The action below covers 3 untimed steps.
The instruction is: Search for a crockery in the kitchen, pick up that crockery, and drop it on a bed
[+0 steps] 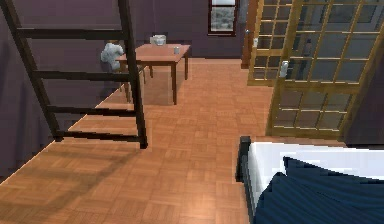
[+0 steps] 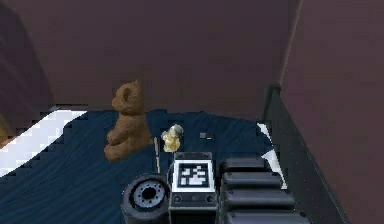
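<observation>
Above the bed (image 2: 80, 160), the gripper (image 2: 165, 150) hung at a pale lump (image 2: 173, 135) beside the bear (image 2: 125, 120). Whether it held anything was unclear. Released carelessly, the lump might have rolled off.

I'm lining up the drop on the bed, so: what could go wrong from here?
1. The teddy bear sits near the gripper; a sideways move could knock it over.
2. A small pale thing shows at the gripper's far end against the blue bedcover. I cannot tell whether it is held or lying there, so confirm before retracting.
3. The dark bed frame stands near the arm; turning the base might strike it.
</observation>
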### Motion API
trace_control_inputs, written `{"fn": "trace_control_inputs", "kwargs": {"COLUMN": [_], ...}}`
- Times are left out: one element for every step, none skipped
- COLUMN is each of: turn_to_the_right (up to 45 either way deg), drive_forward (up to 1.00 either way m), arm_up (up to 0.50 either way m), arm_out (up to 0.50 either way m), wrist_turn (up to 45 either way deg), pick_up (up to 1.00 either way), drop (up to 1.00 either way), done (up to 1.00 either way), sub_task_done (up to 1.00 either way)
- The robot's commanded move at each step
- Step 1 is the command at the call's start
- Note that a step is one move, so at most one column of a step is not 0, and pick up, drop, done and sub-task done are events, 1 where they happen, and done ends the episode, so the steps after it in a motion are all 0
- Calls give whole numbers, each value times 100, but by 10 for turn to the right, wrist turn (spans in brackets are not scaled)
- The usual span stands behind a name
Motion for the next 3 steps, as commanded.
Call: {"fn": "trace_control_inputs", "kwargs": {"turn_to_the_right": [0,0,0], "drive_forward": [0,0,0], "arm_up": [0,0,0], "arm_out": [48,0,0], "wrist_turn": [0,450,180], "pick_up": [0,0,0], "drop": [0,0,0], "done": [0,0,0], "sub_task_done": [0,0,0]}}
